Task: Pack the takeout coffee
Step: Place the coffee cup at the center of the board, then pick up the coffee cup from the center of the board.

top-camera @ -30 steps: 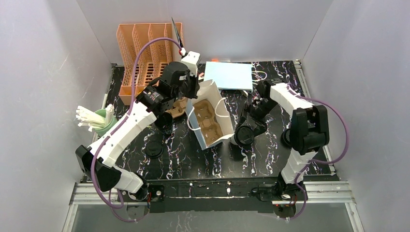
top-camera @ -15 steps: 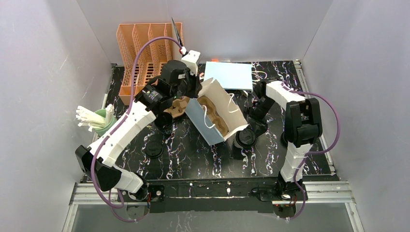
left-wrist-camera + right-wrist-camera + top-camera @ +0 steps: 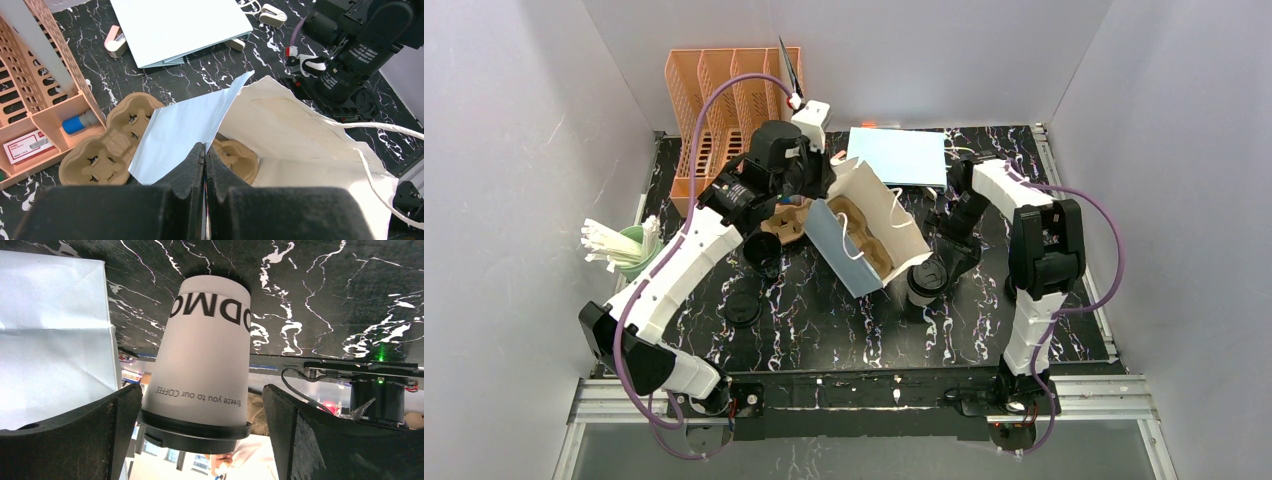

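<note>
Right pincer (image 3: 200, 392): jaws at full spread, straddling a takeout coffee cup (image 3: 200, 355) made of paper, with a pale wall, black lettering and a round black plastic lid. There is a clear gap on one side. On the other side the finger lies just beside the lid rim, and contact cannot be determined. The cup is not gripped. It stands upright on the black, white-veined marbled surface (image 3: 325, 290), just beside the near corner of a light-blue paper bag (image 3: 175, 130) with a white interior and white cord handles.

Left pincer (image 3: 205, 152): jaws closed flat on the bag's rim. The bag is held tilted with its mouth open.

Inside the bag lies a brown moulded-pulp cup carrier (image 3: 237, 157). None of its sockets that show hold a cup. A second pulp carrier (image 3: 105, 150) of the same kind lies outside, touching the bag's blue wall.

Beside the left arm lies a loose black lid (image 3: 742, 308), well apart from the bag. A dark cup (image 3: 762, 252) sits nearer the bag, partly hidden by the arm.

Beyond the second carrier is an orange slotted plastic rack (image 3: 45, 100), and a flat folded light-blue sheet (image 3: 175, 25) lies at the far edge. A green cup of white sticks (image 3: 634, 250) stands at the left margin.
</note>
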